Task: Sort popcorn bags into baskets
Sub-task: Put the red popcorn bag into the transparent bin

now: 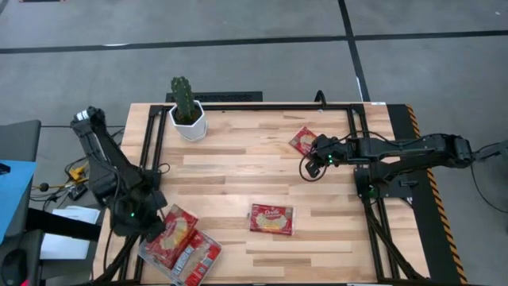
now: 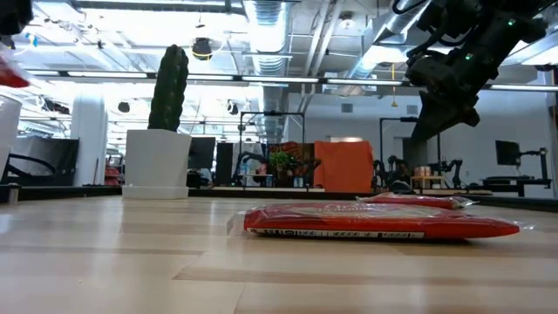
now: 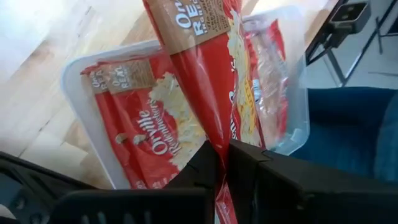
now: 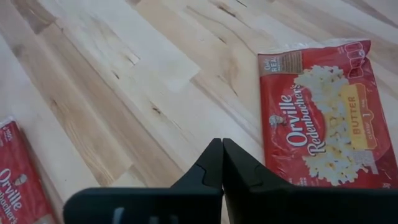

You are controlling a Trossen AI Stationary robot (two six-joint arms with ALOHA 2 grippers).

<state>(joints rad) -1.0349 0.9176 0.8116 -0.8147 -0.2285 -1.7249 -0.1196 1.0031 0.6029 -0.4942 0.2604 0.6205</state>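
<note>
The wooden worktop (image 1: 262,191) carried everything, with bare planks across most of its middle and left-centre. At its near-left corner the clear basket (image 1: 148,256) sat skewed, partly over the worktop's edge, with popcorn bags (image 1: 200,256) lying flat inside it. The left arm reached over that corner, and the left end effector (image 1: 151,230) was clamped shut on a held popcorn bag (image 1: 176,230), which hung tilted above the basket; in the left wrist view that bag (image 3: 205,74) ran away from the pinched fingers (image 3: 249,168) over the packets in the basket (image 3: 74,81) below.

A white pot with a cactus (image 1: 187,111) stood at the far-left edge, well apart from both arms.

A middle bag (image 1: 271,219) lay flat near the centre of the worktop, toward the near side, with open wood on every side of it. A far bag (image 1: 303,141) lay near the far-right edge, just beside the right end effector (image 1: 315,167).

The right arm stretched in from the right side, and the right end effector's fingers (image 4: 214,165) were closed together on nothing, above bare wood. In the right wrist view one red bag (image 4: 323,118) lay flat to one side of the fingertips, close but not touching, and the corner of another bag (image 4: 15,180) showed at the opposite side, farther off.
</note>
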